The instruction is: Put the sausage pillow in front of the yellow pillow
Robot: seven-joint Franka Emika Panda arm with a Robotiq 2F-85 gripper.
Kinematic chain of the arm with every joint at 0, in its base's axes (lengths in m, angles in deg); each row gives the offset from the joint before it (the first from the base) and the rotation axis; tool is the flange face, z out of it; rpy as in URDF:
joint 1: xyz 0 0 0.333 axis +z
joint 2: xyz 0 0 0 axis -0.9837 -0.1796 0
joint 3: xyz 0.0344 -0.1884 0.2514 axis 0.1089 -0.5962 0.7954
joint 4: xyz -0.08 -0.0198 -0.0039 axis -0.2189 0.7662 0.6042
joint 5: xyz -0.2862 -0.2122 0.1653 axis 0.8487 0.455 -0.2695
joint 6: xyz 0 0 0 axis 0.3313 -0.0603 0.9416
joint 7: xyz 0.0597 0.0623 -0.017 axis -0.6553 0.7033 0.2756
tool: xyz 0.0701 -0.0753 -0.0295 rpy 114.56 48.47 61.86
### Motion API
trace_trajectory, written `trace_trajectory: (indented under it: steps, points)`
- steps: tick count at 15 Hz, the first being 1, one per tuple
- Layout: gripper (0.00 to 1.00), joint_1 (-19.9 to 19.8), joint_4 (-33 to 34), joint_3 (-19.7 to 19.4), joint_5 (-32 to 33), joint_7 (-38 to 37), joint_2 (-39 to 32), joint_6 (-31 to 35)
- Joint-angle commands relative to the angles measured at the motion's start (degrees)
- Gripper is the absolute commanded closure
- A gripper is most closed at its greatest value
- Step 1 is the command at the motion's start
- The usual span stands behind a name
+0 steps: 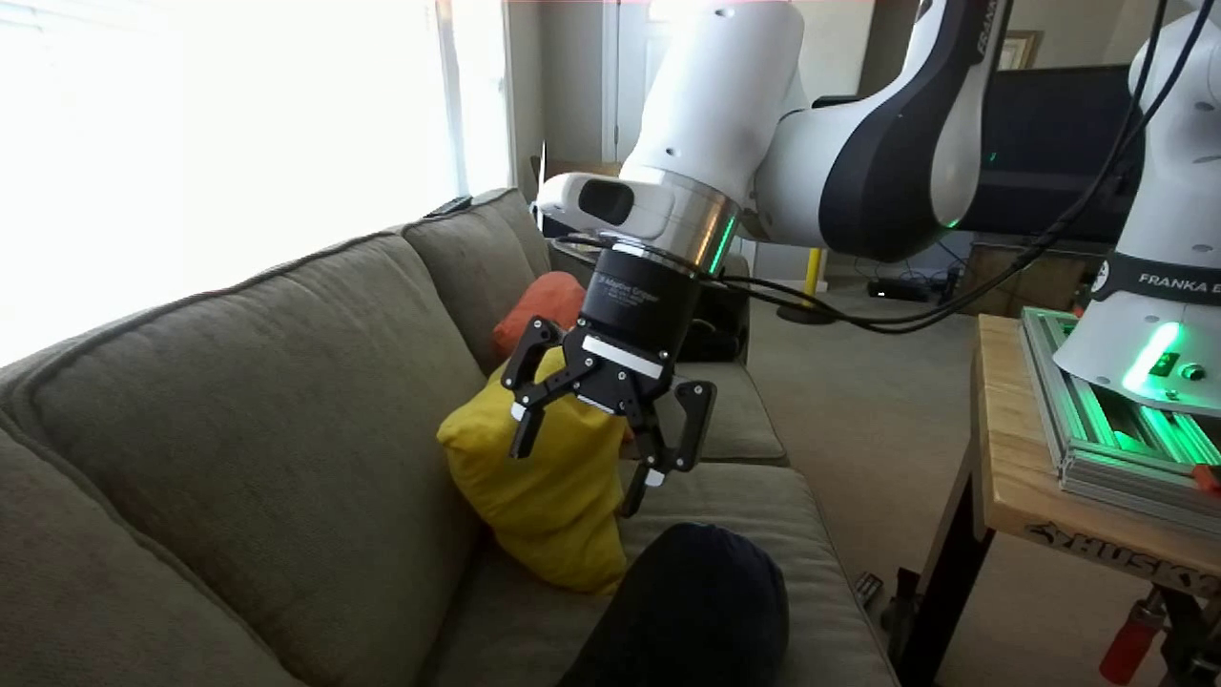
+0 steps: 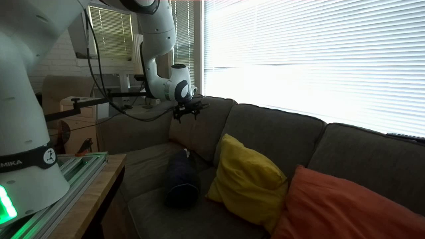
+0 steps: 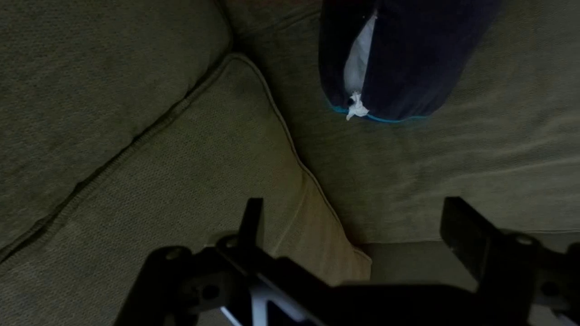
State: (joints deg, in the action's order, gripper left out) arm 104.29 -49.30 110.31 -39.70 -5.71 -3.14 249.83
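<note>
The sausage pillow, a dark navy bolster, lies on the sofa seat in both exterior views (image 1: pixel 701 611) (image 2: pixel 182 181). Its end with a pale slit and blue piping shows at the top of the wrist view (image 3: pixel 412 59). The yellow pillow leans against the sofa back beside the sausage pillow, apart from it, in both exterior views (image 1: pixel 544 496) (image 2: pixel 249 181). It is out of the wrist view. My gripper (image 1: pixel 575 474) is open and empty, raised above the sofa. It also shows in an exterior view (image 2: pixel 188 117) and in the wrist view (image 3: pixel 353 213), where only sofa fabric shows between the fingers.
An orange-red cushion (image 1: pixel 542 303) leans on the sofa back past the yellow pillow; it also shows large in an exterior view (image 2: pixel 338 205). The sofa's back cushions (image 1: pixel 267 448) rise along the window side. A wooden table (image 1: pixel 1011 420) carries the robot base opposite the sofa.
</note>
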Motion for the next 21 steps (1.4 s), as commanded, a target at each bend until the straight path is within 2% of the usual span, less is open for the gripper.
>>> trace_trajectory:
  steps: [1, 4, 8, 21]
  points:
    - [0.0, -3.4, 4.23, 4.68, 1.57, 4.58, -4.56, -5.45]
    - [0.0, -4.61, 5.06, 6.93, 0.27, 8.03, -6.5, -8.34]
    - [0.0, -5.14, 5.92, 7.82, -0.41, 10.64, -7.66, -10.48]
    - [0.0, -4.74, 9.39, 4.63, -0.63, 13.75, -4.6, -13.22]
